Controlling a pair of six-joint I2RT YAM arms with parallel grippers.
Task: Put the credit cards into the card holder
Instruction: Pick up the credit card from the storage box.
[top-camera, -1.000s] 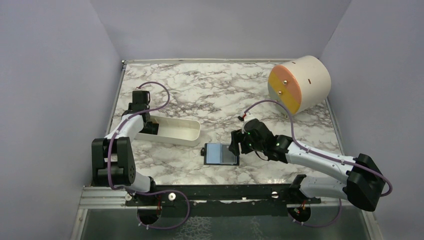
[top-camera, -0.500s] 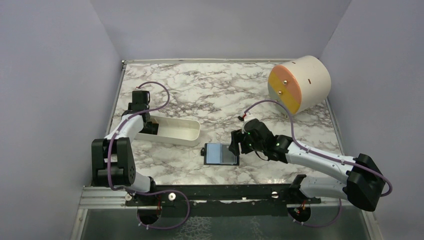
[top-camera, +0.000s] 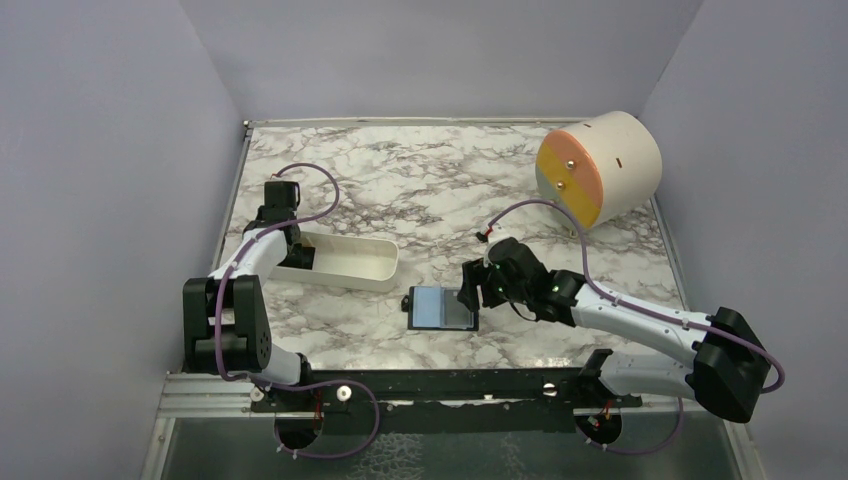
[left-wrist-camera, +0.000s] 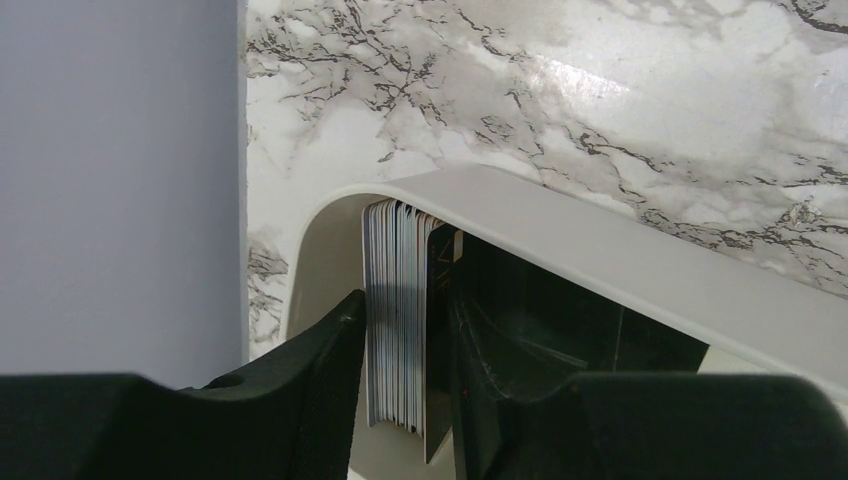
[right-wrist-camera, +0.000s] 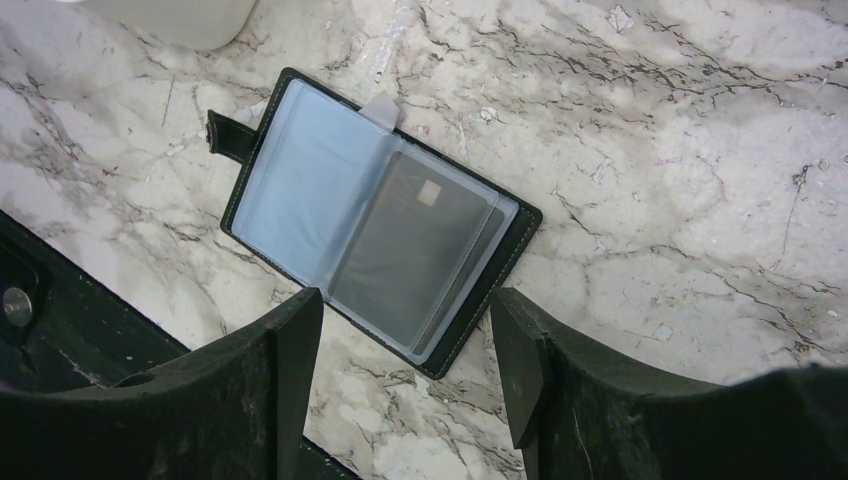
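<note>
A stack of credit cards (left-wrist-camera: 395, 250) stands on edge at the left end of the white tray (left-wrist-camera: 600, 250); most are pale-edged and the one on the right is dark. My left gripper (left-wrist-camera: 403, 330) reaches into the tray (top-camera: 350, 262), with one finger against each side of the stack, shut on it. The card holder (top-camera: 441, 307) lies open on the marble with its light blue sleeves (right-wrist-camera: 300, 190) facing up. One dark card (right-wrist-camera: 410, 250) sits in its right sleeve. Just above the holder's near right corner, my right gripper (right-wrist-camera: 405, 305) hangs open, holding nothing.
A large cream cylinder (top-camera: 600, 165) with an orange and yellow face lies at the back right. A black rail (top-camera: 450, 385) runs along the near table edge, just below the holder. Purple walls close in both sides.
The left jaws have narrowed onto the card stack, and the tray's right end has shifted slightly left. The right arm and the holder have not moved.
</note>
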